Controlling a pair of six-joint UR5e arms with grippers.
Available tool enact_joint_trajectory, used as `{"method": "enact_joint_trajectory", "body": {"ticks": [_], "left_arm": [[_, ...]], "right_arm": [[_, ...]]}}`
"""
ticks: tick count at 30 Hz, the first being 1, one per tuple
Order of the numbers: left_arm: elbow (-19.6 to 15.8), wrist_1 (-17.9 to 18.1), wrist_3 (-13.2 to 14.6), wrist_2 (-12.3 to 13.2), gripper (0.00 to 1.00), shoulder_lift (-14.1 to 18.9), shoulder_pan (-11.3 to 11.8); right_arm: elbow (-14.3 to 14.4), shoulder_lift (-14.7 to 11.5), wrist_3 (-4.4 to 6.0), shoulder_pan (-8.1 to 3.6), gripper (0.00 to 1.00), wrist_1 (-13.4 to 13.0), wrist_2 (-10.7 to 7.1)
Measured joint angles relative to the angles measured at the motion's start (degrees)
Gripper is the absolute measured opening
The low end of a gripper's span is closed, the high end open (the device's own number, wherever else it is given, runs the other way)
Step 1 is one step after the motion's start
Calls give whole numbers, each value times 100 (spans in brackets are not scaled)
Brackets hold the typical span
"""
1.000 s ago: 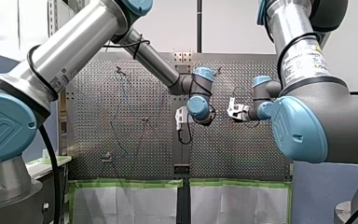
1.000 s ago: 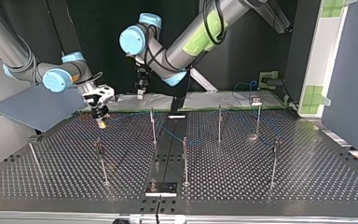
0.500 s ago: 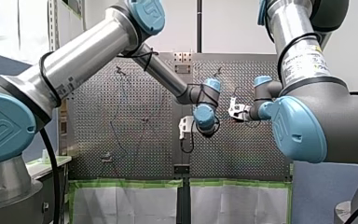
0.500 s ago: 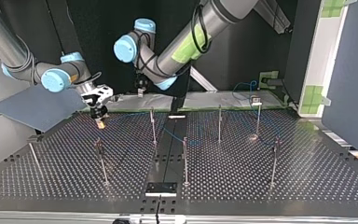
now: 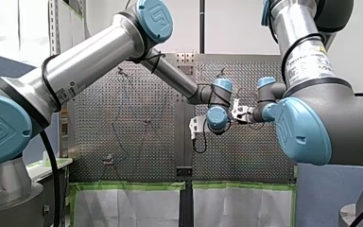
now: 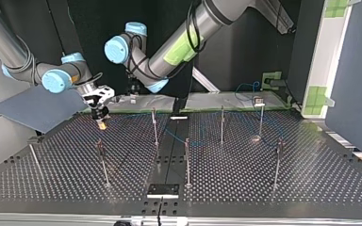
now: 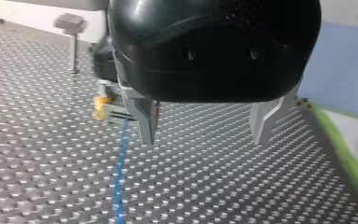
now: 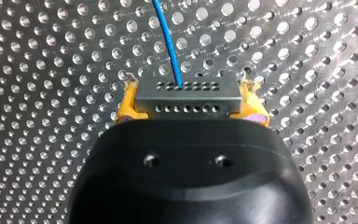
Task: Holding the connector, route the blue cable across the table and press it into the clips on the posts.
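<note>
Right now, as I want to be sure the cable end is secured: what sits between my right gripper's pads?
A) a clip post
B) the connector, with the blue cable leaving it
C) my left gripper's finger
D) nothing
B: in the right wrist view, the right gripper has its yellow pads clamped on either side of the connector, and the blue cable runs out of it over the table.

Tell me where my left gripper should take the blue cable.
Probably the straight stretch of blue cable just behind the connector, which my right gripper clamps. Come down from above, my open left gripper astride it: it lies along the table, so no side approach fits.
</note>
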Motion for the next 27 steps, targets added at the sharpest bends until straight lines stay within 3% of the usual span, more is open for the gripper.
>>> {"method": "enact_joint_trajectory", "body": {"ticks": [12, 19, 27], "left_arm": [[580, 97, -5, -528, 100, -159, 27], [899, 286, -25, -586, 100, -443, 34], [1267, 541, -33, -664, 100, -514, 143]], "right_arm": [[1, 0, -1, 0, 0, 0, -6], [2, 0, 0, 0, 0, 0, -6], [3, 0, -15, 7, 0, 1, -6]]}}
